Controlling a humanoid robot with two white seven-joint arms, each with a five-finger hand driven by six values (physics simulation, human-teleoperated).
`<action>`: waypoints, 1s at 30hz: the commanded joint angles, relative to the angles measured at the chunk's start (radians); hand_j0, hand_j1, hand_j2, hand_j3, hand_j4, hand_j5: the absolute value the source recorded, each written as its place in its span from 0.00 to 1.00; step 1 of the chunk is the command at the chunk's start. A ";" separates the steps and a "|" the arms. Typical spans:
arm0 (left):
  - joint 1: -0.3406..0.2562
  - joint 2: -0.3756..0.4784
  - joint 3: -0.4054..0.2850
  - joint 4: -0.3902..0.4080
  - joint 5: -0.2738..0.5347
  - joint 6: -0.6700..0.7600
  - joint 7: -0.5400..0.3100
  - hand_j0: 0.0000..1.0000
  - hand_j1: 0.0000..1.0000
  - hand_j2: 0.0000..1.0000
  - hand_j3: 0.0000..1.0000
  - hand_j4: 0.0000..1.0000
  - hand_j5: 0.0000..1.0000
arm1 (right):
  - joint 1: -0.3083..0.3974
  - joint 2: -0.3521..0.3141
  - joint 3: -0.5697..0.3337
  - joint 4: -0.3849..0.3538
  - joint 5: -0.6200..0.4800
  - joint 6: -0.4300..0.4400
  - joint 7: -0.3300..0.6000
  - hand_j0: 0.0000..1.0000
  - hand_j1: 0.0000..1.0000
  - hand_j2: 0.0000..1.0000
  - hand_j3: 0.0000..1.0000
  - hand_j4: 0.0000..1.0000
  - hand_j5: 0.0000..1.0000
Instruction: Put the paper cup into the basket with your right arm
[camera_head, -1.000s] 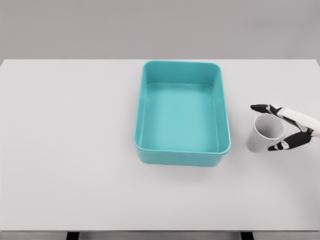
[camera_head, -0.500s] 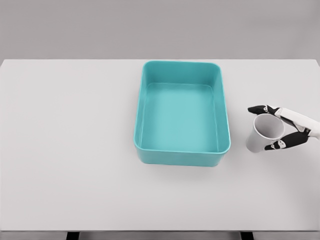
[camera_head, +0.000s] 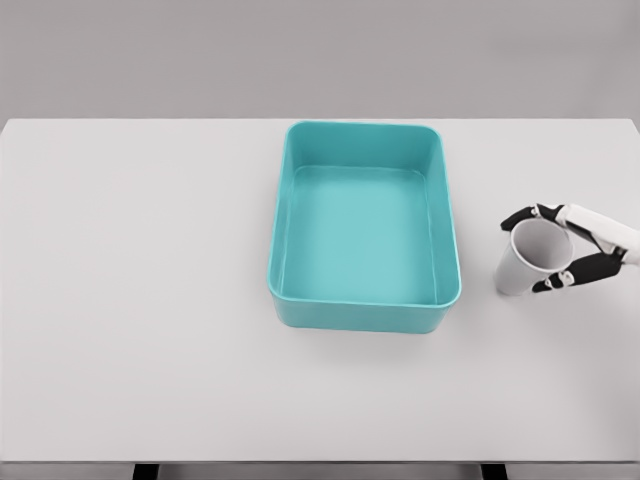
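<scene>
Beside the basket (camera_head: 364, 232), right hand (camera_head: 572, 250) now tighter around paper cup (camera_head: 530, 258).

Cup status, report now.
Right hand shut on cup, right of basket. Cup not in basket yet. Left hand out of view. Nothing between cup and basket.

Right hand (camera_head: 560, 250) fingers closed tighter around paper cup (camera_head: 532, 258), tips now touching its rim. Cup shifted slightly right and farther, slightly more tilted. Hand drawn a bit toward right edge.
</scene>
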 joint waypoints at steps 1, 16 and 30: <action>0.000 0.000 0.000 0.000 0.000 0.000 0.000 1.00 1.00 1.00 1.00 1.00 1.00 | 0.000 0.007 -0.022 -0.010 -0.005 -0.001 0.000 0.68 0.68 0.68 0.68 0.68 0.68; 0.000 0.000 0.000 0.000 0.000 0.000 0.000 1.00 1.00 1.00 1.00 1.00 1.00 | -0.009 0.050 -0.179 -0.091 0.000 0.003 0.000 0.59 0.59 0.59 0.59 0.59 0.59; 0.000 0.000 0.000 0.002 0.000 0.000 0.000 1.00 1.00 1.00 1.00 1.00 1.00 | -0.025 0.065 -0.225 -0.290 0.041 0.001 0.000 0.58 0.58 0.58 0.58 0.58 0.58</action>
